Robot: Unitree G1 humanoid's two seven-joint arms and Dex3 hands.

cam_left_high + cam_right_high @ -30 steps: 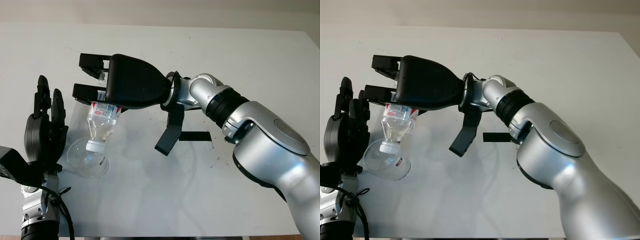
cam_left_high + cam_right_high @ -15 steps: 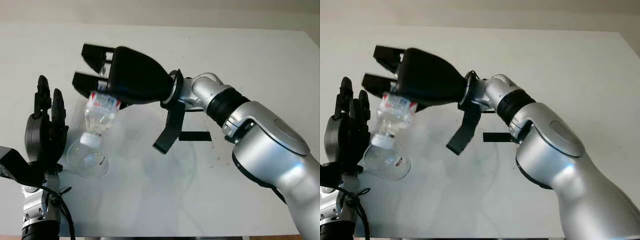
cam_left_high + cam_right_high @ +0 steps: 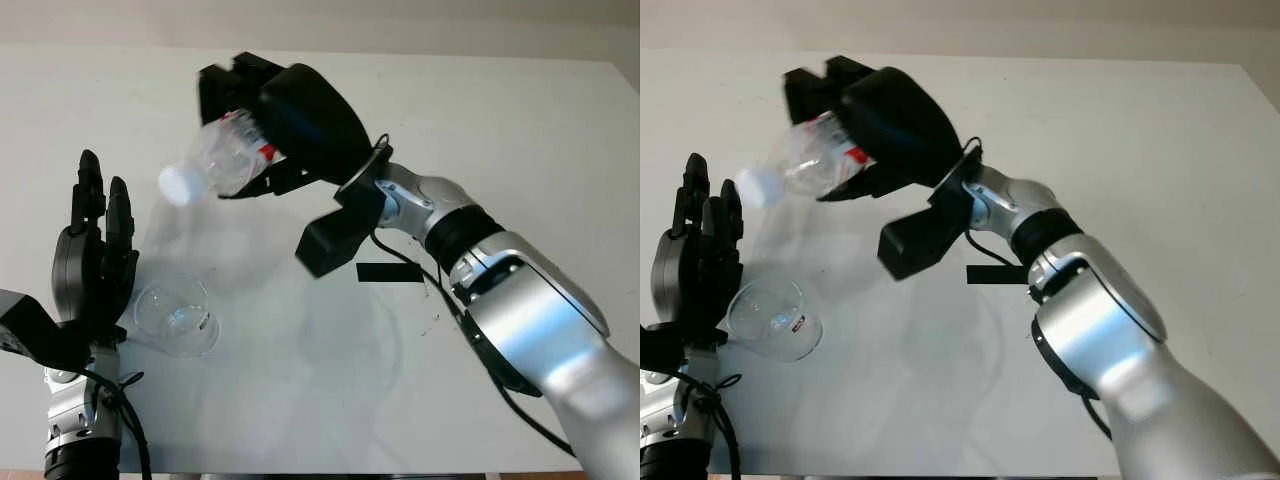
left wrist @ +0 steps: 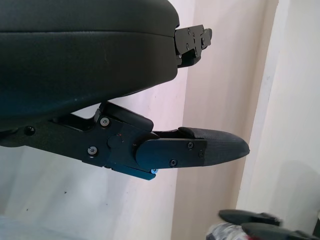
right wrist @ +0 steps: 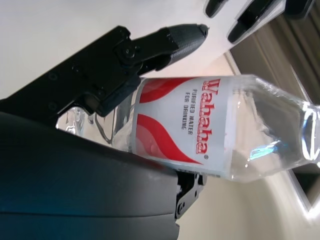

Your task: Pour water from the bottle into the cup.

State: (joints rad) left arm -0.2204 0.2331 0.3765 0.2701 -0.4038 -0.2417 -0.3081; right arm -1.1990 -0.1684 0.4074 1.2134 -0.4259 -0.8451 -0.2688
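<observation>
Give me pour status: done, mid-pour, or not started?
Looks past the pour. The right hand grips the bottle lifted clear above the table, its capped end off to the side of the cup, no longer over it. The cup stands upright beside the open left hand; whether it holds water is unclear. Left: set the bottle down.

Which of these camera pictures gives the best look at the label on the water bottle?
The right wrist view: the bottle lies close up in the right hand, its red and white label readable. The two eye views show the whole bottle from farther off, label mostly hidden by the hand.
</observation>
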